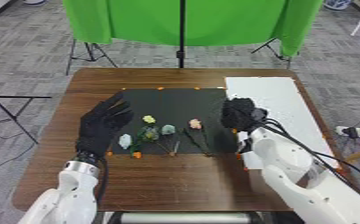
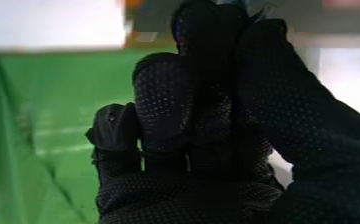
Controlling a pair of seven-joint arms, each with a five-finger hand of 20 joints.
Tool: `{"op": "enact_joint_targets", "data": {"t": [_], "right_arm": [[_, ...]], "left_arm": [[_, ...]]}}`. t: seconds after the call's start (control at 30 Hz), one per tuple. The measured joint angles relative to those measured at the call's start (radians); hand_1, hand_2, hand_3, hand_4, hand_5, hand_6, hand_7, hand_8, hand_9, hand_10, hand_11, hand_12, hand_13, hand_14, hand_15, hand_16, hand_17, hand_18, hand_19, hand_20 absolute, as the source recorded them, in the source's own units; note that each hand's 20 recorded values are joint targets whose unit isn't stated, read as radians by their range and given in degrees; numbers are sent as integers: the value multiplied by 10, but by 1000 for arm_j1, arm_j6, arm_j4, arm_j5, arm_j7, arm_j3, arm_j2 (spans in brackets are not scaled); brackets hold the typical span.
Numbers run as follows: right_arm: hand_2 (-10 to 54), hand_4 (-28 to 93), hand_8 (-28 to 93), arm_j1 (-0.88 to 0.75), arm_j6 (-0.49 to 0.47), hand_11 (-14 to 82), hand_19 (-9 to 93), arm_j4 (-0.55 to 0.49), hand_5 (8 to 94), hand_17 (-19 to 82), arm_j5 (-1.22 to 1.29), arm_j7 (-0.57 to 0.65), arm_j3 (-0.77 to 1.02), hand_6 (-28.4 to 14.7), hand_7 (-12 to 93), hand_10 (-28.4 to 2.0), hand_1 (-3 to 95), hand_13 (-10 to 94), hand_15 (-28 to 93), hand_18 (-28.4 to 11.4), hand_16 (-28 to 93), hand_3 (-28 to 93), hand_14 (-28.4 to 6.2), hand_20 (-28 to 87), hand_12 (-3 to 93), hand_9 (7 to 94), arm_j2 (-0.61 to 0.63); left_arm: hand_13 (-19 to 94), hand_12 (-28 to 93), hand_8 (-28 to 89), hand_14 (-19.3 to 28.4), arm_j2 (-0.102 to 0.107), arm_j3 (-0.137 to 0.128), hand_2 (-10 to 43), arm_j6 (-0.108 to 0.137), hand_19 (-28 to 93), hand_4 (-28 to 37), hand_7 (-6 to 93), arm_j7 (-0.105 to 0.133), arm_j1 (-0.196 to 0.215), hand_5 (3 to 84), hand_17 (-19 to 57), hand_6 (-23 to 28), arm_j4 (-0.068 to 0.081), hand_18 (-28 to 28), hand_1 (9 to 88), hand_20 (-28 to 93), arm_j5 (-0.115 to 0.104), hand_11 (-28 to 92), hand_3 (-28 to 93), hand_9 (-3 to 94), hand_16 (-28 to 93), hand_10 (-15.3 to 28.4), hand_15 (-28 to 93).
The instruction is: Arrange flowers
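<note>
In the head view my left hand (image 1: 104, 126) is over the left edge of the black mat (image 1: 181, 102), open, its fingers pointing away from me. My right hand (image 1: 238, 114) is over the mat's right edge, beside the white board. Between them lie a yellow flower (image 1: 149, 119), a pale white flower (image 1: 125, 141), a yellow-green flower (image 1: 150, 134), a blue-grey flower (image 1: 168, 130) and a pink flower (image 1: 195, 123), stems towards me. In the right wrist view my right hand (image 2: 207, 115) covers the middle; whether it holds anything is unclear.
A white board (image 1: 270, 95) lies along the right side of the brown table (image 1: 194, 187), partly under my right arm. Small orange marks sit around the mat's edges. Beyond the table's far edge hangs a green cloth (image 1: 141, 20) on stands.
</note>
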Motion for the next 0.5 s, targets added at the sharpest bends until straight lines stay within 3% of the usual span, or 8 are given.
{"op": "enact_joint_targets", "data": {"t": [0.23,0.5], "right_arm": [[-95,-283,13,-34,-8,243,932,-2,848,285,-82,-56,-45,20,203,-84,487,680,762,-198,161,766,-78,564,306,862,-22],[-95,-283,10,-46,-4,403,932,-19,829,278,-80,-52,-22,13,206,-99,434,675,794,-208,165,746,-91,589,224,821,-34]], "left_arm": [[271,119,-87,282,-11,-5,67,-2,515,-275,119,-5,-1,402,-50,102,0,284,222,345,4,260,801,347,-93,197,583],[271,119,-87,281,-5,6,67,-1,527,-275,118,4,1,403,-45,102,0,284,225,360,3,259,799,346,-92,197,587]]}}
